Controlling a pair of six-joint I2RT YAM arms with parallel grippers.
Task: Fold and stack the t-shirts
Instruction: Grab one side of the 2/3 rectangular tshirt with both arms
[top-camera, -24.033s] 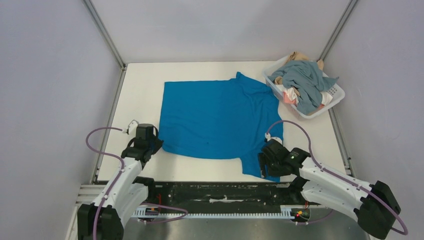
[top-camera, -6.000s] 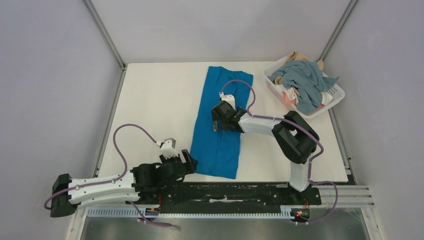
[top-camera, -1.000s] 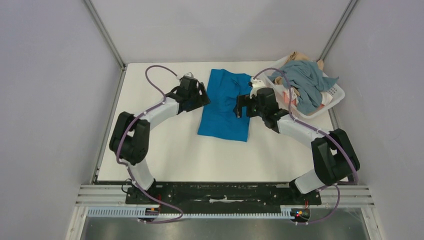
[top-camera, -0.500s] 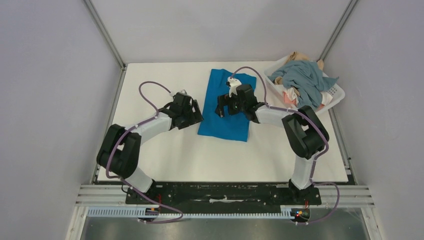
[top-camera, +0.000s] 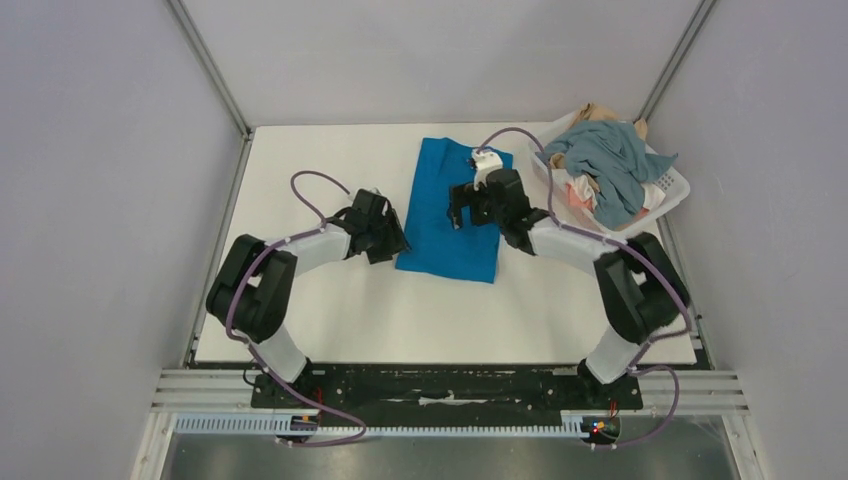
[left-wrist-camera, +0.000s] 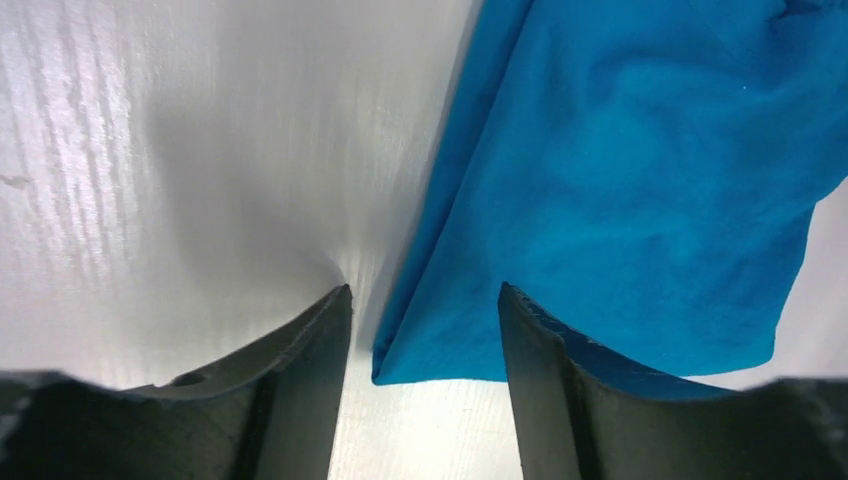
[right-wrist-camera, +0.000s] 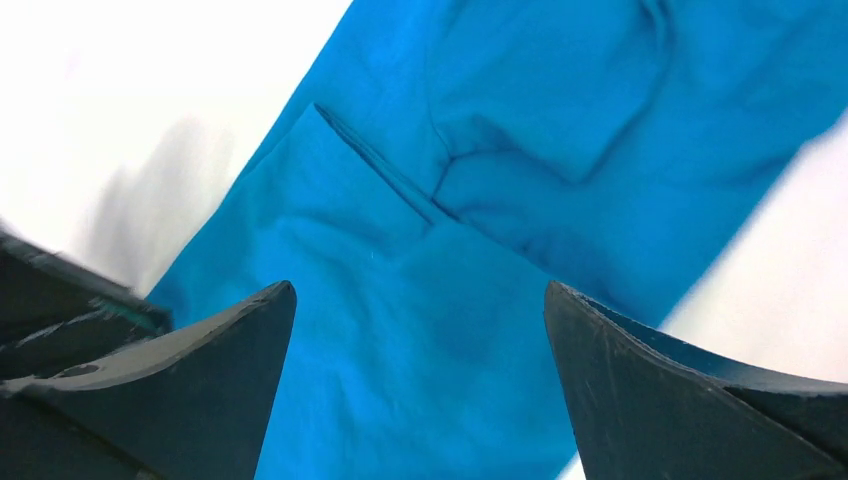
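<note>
The bright blue t-shirt (top-camera: 447, 245) lies folded into a narrow rectangle at mid-table. My left gripper (top-camera: 393, 243) sits low at its near left corner. In the left wrist view the jaws (left-wrist-camera: 425, 325) stand partly open around that corner of the blue t-shirt (left-wrist-camera: 620, 190), without pinching it. My right gripper (top-camera: 464, 212) hovers wide open over the shirt's middle. The right wrist view shows the blue cloth (right-wrist-camera: 420, 240) between its fingers (right-wrist-camera: 215, 360), none of it held. More t-shirts fill the basket: a grey-blue one (top-camera: 612, 160) on top, peach-pink (top-camera: 579, 195) and tan (top-camera: 598, 112) below.
The white slotted basket (top-camera: 673, 188) stands at the far right corner, close behind my right arm. Bare white table (top-camera: 300, 170) lies left of the shirt and in front of it. Grey walls with metal posts (top-camera: 212, 70) close in the table.
My left gripper slid from the shirt's far left edge toward me to its near left corner, and its jaws narrowed. The right gripper swung left over the shirt, then back slightly right.
</note>
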